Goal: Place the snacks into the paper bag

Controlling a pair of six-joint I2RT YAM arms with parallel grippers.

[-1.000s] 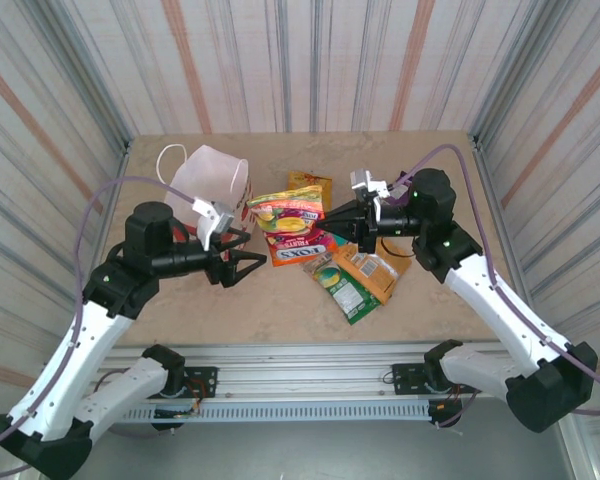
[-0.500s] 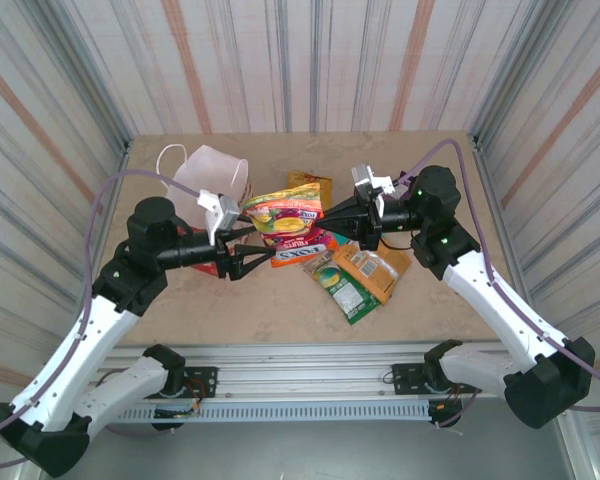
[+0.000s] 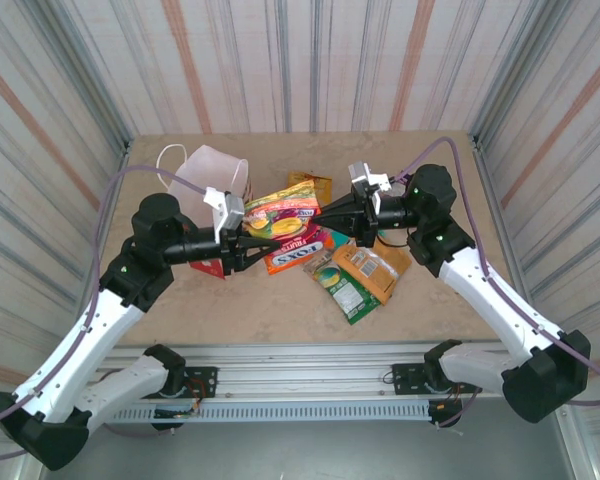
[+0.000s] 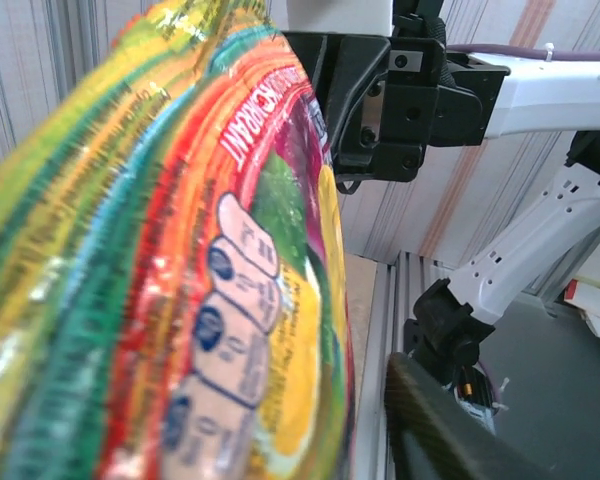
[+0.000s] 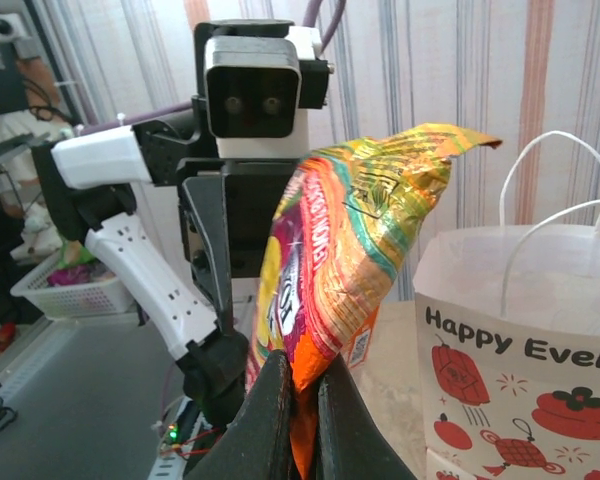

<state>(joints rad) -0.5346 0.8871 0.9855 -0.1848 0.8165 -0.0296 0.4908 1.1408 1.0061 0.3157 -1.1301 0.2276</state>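
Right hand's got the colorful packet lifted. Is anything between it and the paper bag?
Yes: the left hand, jaws straddling one end of the colorful packet, sits roughly between it and the near side of the paper bag. Nothing else visible blocks the way.

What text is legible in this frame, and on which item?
"Happy Every": white paper bag, cut off at the frame edge.
"FOX'S": red-yellow packet.
Held multicoloured packet: that same one, "FRUITS" also readable.
Green packet and orange packet: too small.
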